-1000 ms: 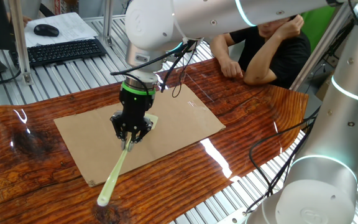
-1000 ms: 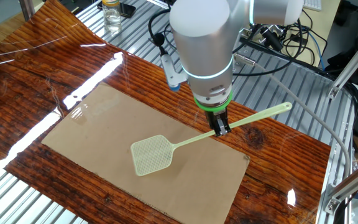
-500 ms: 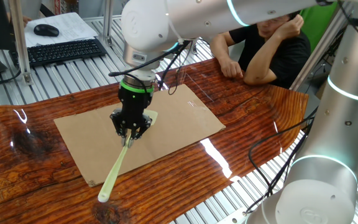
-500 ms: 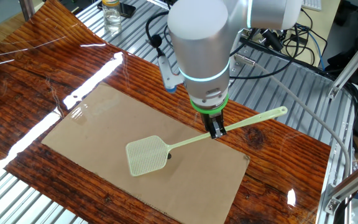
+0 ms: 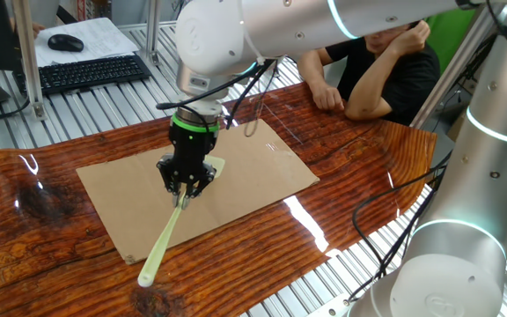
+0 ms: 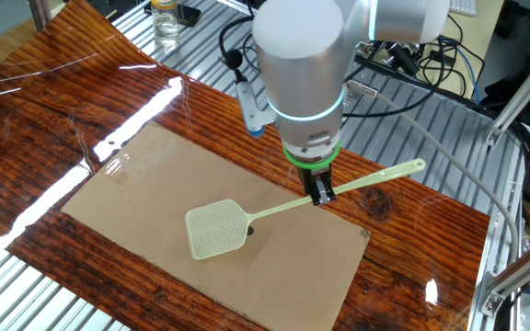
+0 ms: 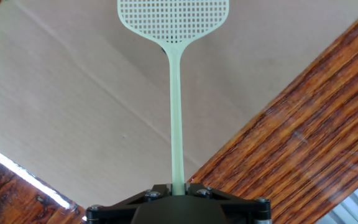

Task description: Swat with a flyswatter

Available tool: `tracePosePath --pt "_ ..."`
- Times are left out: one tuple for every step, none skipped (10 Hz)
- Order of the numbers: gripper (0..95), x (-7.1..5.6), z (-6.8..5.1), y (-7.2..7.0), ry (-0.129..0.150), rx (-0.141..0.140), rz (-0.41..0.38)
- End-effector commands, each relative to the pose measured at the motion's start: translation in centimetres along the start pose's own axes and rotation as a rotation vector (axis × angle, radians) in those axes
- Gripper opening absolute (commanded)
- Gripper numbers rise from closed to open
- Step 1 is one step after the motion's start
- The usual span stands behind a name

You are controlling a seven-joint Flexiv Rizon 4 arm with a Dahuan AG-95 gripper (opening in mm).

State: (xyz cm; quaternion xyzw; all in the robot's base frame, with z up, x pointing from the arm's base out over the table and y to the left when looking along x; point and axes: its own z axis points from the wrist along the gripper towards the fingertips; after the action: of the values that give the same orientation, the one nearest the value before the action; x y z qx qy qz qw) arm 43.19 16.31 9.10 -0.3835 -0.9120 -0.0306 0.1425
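The pale yellow-green flyswatter (image 6: pixel 274 207) has a long thin handle and a small squarish mesh head (image 6: pixel 216 229). My gripper (image 6: pixel 321 191) is shut on the handle past its middle and holds it above the cardboard sheet (image 6: pixel 145 202). The head hangs low over the sheet and casts a shadow. The handle's free end (image 6: pixel 418 166) sticks out over the wooden table. In one fixed view the gripper (image 5: pixel 183 192) holds the handle (image 5: pixel 161 246). In the hand view the handle (image 7: pixel 176 112) runs straight up from the jaws to the mesh head (image 7: pixel 173 18).
The wooden table (image 5: pixel 341 176) carries the cardboard sheet (image 5: pixel 130 189). A person (image 5: pixel 381 66) leans on the far edge. A keyboard (image 5: pixel 82 72) and a mouse (image 5: pixel 65 42) lie behind. A jar (image 6: pixel 166 20) stands at the table's corner. Cables (image 6: pixel 403 55) run beside the table.
The swatter has swung a little: its head moved left over the cardboard and the gripper shifted slightly with it. In the last half second it has stayed nearly still.
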Motion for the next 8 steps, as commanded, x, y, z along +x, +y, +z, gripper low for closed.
tracePosePath --pt "0.0 0.0 0.0 -0.2 -0.007 -0.006 0.040" --pt "0.0 0.7 -0.2 -0.2 -0.004 -0.006 0.049" --pt "0.0 1.5 -0.3 -0.1 -0.001 -0.008 0.052" --pt "0.0 2.2 -0.4 -0.1 0.003 -0.013 0.055" --pt "0.0 2.4 -0.5 -0.1 0.008 -0.018 0.054" --pt "0.0 2.9 -0.4 -0.2 0.011 -0.026 0.054" --pt "0.0 3.2 -0.4 -0.2 0.017 -0.032 0.056" --pt "0.0 4.3 -0.4 -0.2 0.021 -0.035 0.063"
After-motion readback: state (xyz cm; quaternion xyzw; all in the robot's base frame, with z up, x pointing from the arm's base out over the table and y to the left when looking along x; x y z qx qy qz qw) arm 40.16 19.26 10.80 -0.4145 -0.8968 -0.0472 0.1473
